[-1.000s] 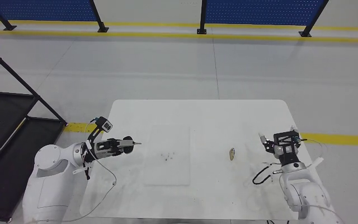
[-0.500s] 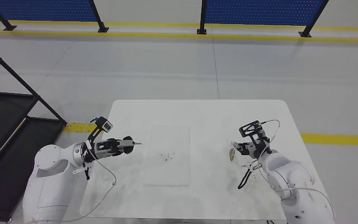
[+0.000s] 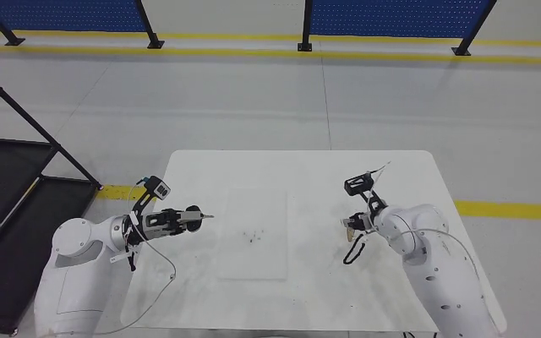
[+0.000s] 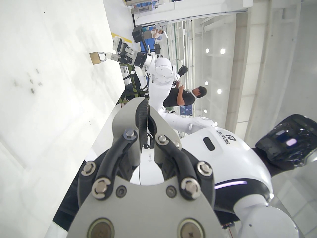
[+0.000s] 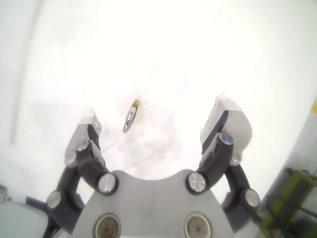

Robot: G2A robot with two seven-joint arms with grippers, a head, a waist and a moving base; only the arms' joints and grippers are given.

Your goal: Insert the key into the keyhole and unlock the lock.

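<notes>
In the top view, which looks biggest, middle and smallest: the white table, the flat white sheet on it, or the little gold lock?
1. table, biggest by far
2. flat white sheet, which covers only a middle patch of the table
3. lock, tiny

All three sit at table height, so nearness to the camera does not skew this order.

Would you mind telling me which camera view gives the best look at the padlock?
The left wrist view is best. The padlock is seen broadside there, with its brass body and silver shackle both distinct against the white table. The right wrist view shows it edge-on and washed out by glare. In the top view it is just a tiny speck.
</notes>
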